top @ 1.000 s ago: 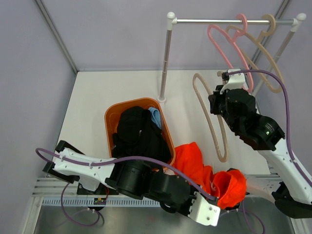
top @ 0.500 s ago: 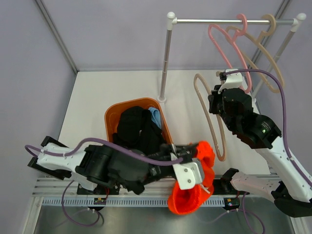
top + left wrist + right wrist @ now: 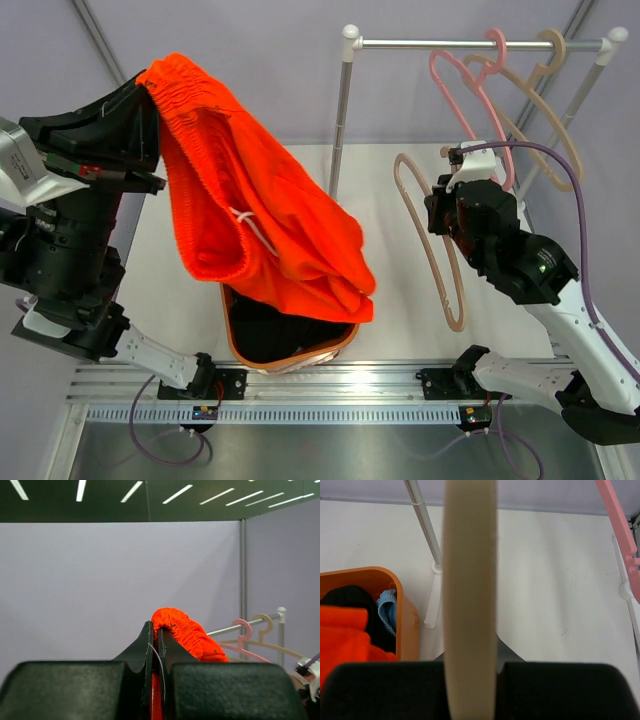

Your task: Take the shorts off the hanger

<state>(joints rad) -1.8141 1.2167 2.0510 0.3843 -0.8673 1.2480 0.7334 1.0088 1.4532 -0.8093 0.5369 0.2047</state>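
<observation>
The bright orange shorts [image 3: 270, 230] hang in the air from their waistband, draped down over the orange basket [image 3: 290, 360]. My left gripper [image 3: 150, 85] is raised high at the left and is shut on that waistband [image 3: 185, 635], pinched between its fingers [image 3: 156, 630]. The beige hanger [image 3: 430, 240] is off the rail and bare, and my right gripper [image 3: 445, 205] is shut on its top. In the right wrist view the hanger [image 3: 470, 580] runs straight up between the jaws [image 3: 470, 655]. Black shorts [image 3: 350, 597] and light blue shorts [image 3: 387, 610] lie in the basket [image 3: 405, 615].
A clothes rack stands at the back right, its post [image 3: 340, 120] just behind the basket and its rail [image 3: 420, 43] carrying a pink hanger [image 3: 470, 90] and another beige hanger [image 3: 540, 100]. Grey walls close in the left, back and right sides.
My left arm has swung up from the table's front edge to high at the left, lifting the orange shorts over the basket. The right arm and its hanger have stayed put.
</observation>
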